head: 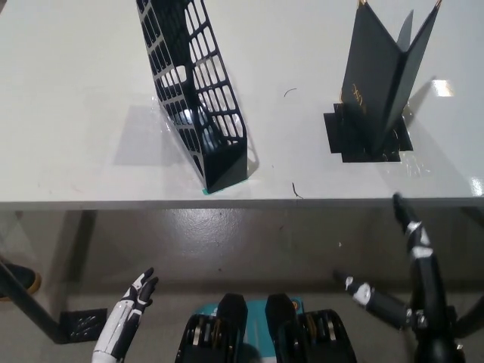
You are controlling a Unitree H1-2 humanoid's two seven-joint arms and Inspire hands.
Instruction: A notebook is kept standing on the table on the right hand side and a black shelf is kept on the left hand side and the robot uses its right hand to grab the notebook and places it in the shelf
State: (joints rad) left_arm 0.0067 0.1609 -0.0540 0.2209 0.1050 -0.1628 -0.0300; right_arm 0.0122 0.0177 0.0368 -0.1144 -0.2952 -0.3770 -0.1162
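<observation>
A dark notebook point(382, 83) stands upright and half fanned on the right side of the white table point(76, 91), on a black base patch. The black mesh shelf point(198, 98) stands at the table's left-centre, leaning, its front end near the table edge. My black right hand point(404, 272) hangs below the table's front edge at the lower right, fingers spread and holding nothing, well short of the notebook. At the lower left my white left hand point(128, 314) rests low with its dark fingers apart, holding nothing.
The table's front edge point(242, 203) crosses the picture. Below it lies grey floor with a table leg point(30, 310) and foot plate at the lower left. A glare spot shows to the right of the notebook.
</observation>
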